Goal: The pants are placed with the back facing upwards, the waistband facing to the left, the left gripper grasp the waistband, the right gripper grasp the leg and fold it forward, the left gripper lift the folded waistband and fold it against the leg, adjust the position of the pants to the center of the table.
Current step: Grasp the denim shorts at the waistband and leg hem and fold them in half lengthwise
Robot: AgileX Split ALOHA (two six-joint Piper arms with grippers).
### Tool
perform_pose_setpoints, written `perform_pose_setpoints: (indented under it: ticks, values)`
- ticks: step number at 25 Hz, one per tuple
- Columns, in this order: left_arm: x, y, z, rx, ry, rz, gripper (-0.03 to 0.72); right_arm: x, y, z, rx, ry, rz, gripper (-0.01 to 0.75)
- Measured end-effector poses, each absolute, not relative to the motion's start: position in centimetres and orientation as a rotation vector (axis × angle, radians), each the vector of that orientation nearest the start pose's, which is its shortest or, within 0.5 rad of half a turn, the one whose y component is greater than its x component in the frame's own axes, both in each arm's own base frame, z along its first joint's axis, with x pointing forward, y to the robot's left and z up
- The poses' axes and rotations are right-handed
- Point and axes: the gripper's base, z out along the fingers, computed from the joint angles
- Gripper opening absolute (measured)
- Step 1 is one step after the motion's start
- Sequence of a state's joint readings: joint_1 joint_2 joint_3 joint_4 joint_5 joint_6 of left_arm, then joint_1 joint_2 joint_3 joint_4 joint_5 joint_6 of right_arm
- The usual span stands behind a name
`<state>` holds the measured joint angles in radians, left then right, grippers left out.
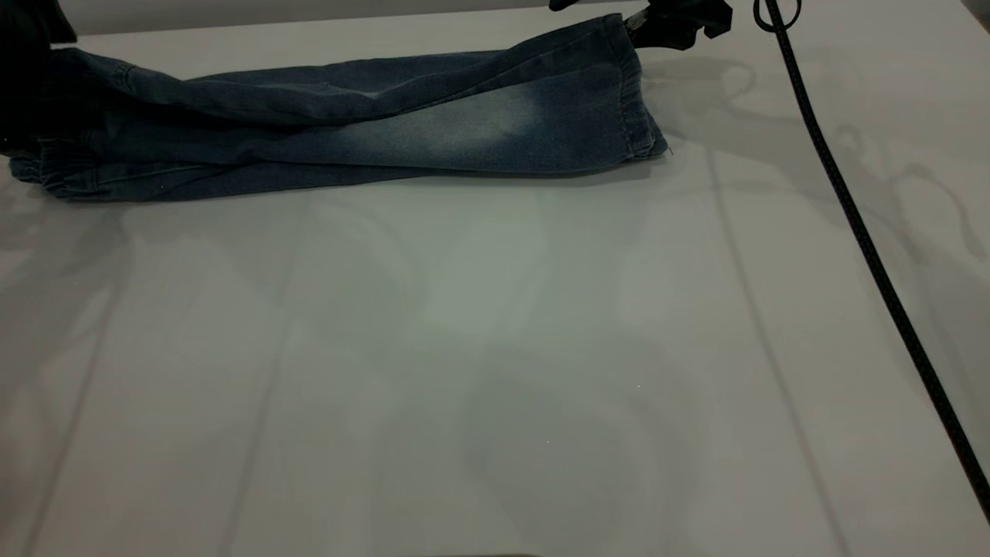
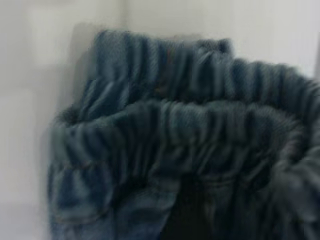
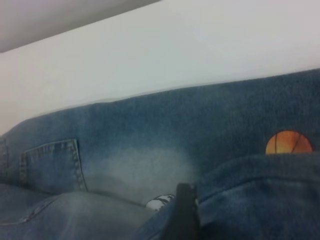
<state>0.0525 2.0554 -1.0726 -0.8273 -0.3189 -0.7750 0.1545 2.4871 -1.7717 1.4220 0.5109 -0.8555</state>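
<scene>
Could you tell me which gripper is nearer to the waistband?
Left. The left gripper is at the waistband; the right gripper is at the leg hem.

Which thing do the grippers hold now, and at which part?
The pants. The right gripper grips the hem of the upper leg; the left gripper, mostly out of view, seems to hold the waistband.

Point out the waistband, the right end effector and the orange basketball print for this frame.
waistband (image 2: pixel 175 125): left wrist view, on the gathered elastic ruffles.
right end effector (image 1: pixel 671 25): exterior view, on the black claw at the leg hem, top edge.
basketball print (image 3: pixel 288 142): right wrist view, on the orange ball showing above a denim fold.
</scene>
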Motion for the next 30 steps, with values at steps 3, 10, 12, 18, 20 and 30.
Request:
perform_pose_setpoints:
  ticks: [3, 10, 12, 18, 20, 30]
  values:
    - [41.1, 4.5, 12.4, -1.616, 1.473, -0.541, 0.582, 50.9, 12.6, 8.3, 0.163, 2.352, 0.971, 0.561]
    - [42.1, 4.2, 14.0, -1.243, 1.533, -0.518, 0.540, 50.5, 13.0, 8.4, 0.105, 2.373, 1.016, 0.561]
    - [42.1, 4.1, 14.1, -1.214, 1.545, -0.517, 0.533, 50.4, 13.0, 8.4, 0.100, 2.374, 1.024, 0.561]
    - [42.4, 3.4, 14.4, -0.977, 1.661, -0.469, 0.528, 50.0, 13.2, 8.9, 0.004, 2.397, 1.044, 0.561]
    - [42.4, 2.8, 14.2, -0.864, 1.743, -0.457, 0.528, 49.8, 13.3, 9.6, -0.062, 2.401, 1.040, 0.561]
    - [39.5, 2.7, 14.7, -0.776, 2.242, -0.257, 0.528, 49.1, 13.3, 14.2, -0.252, 2.363, 0.989, 0.561]
